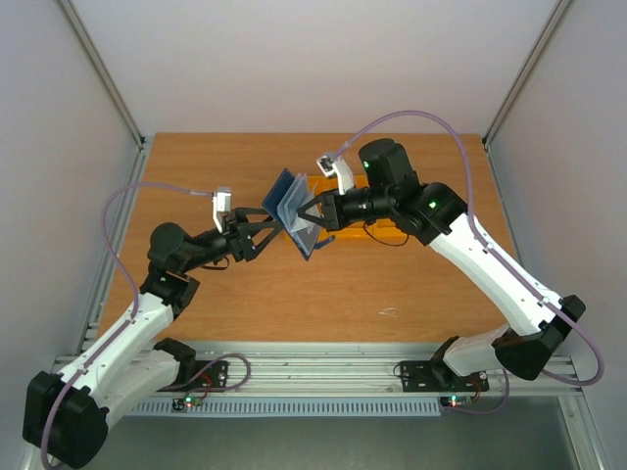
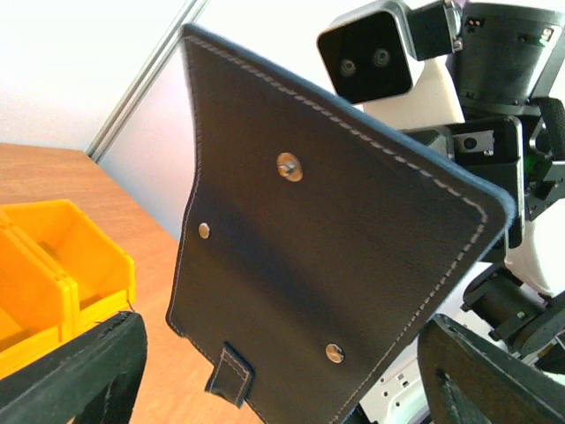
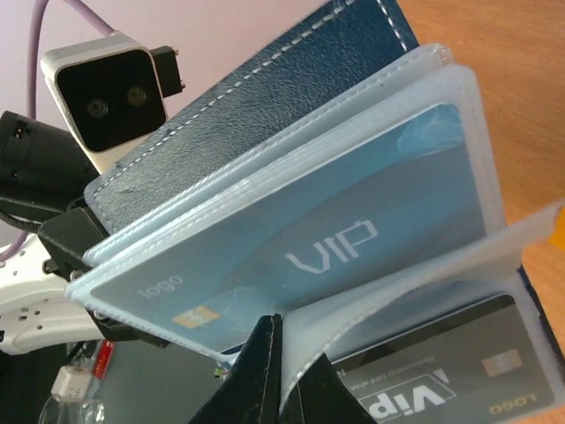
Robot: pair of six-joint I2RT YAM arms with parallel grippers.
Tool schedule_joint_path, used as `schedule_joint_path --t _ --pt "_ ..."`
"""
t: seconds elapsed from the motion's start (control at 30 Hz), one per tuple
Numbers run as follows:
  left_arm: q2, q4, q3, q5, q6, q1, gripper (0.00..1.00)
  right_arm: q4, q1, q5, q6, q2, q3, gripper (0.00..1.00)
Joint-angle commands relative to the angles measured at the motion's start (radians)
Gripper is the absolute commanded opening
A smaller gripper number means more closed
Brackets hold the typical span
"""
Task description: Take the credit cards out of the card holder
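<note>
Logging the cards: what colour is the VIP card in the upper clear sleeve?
Blue; the card shows best in the right wrist view.

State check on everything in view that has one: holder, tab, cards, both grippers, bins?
card holder: open, lifted off the table, sleeves fanned out
snap tab: unfastened, hanging free
blue card: inside a clear sleeve
black card: inside another sleeve
right gripper: shut on the card holder at its sleeves
left gripper: open, fingers either side of the holder, not gripping
orange bins: upright on the table
</note>
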Motion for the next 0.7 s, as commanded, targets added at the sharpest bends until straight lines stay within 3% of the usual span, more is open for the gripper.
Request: schedule_joint_path --t 0.0,0.23,0.5,0.67 --pt "0.002 0.07 -0.001 0.046 0.029 0.0 0.88 -0.019 0.001 -0.049 -0.029 0.032 0.061 0.01" --pt "-0.004 0.067 0.003 0.071 0.053 0.0 0.99 -0.094 0.008 -0.039 -0.056 0.088 0.132 0.01" --pt "-0.006 0.038 0.014 0.089 0.088 -0.001 0.99 -0.218 0.029 0.014 -0.114 0.147 0.219 0.01" --pt "-0.001 -0.085 0.028 -0.018 0.141 0.0 0.99 -0.251 0.061 0.028 -0.133 0.193 0.276 0.01"
